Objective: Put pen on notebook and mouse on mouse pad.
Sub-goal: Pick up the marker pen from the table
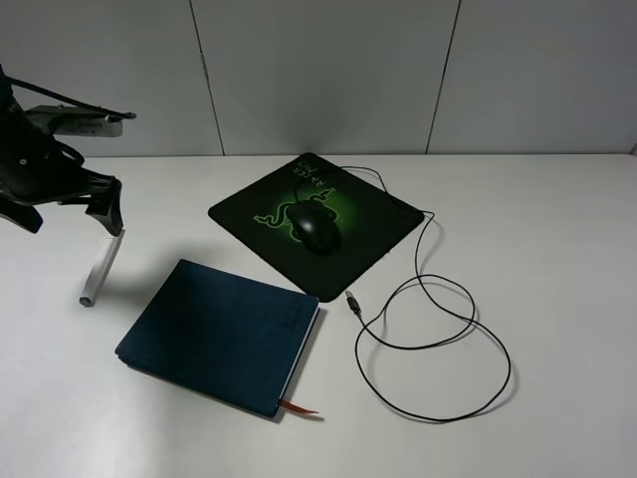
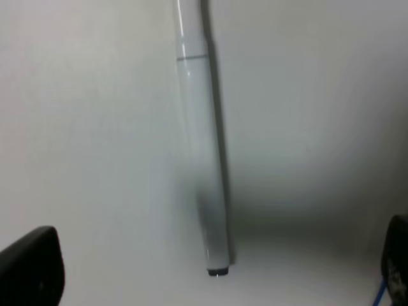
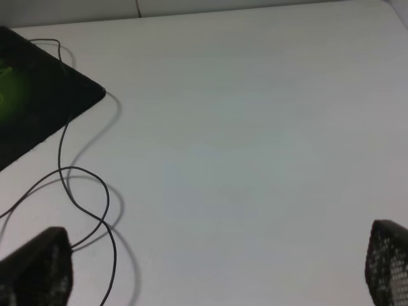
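The white pen [image 1: 100,269] lies on the table left of the teal notebook [image 1: 219,334], apart from it. My left gripper [image 1: 65,204] hangs open just behind and above the pen. In the left wrist view the pen [image 2: 204,159] runs between the wide-apart fingertips [image 2: 29,268], untouched. The black mouse [image 1: 317,227] sits on the green-glowing mouse pad [image 1: 373,224], its cable [image 1: 438,344] looping across the table to the right. My right gripper [image 3: 210,274] is open over bare table, holding nothing, and is out of the exterior view.
The right wrist view shows a corner of the mouse pad [image 3: 38,108] and loops of cable [image 3: 83,185] beside the gripper. The USB plug [image 1: 352,302] lies just right of the pad's front corner. A grey wall stands behind the white table [image 1: 557,229].
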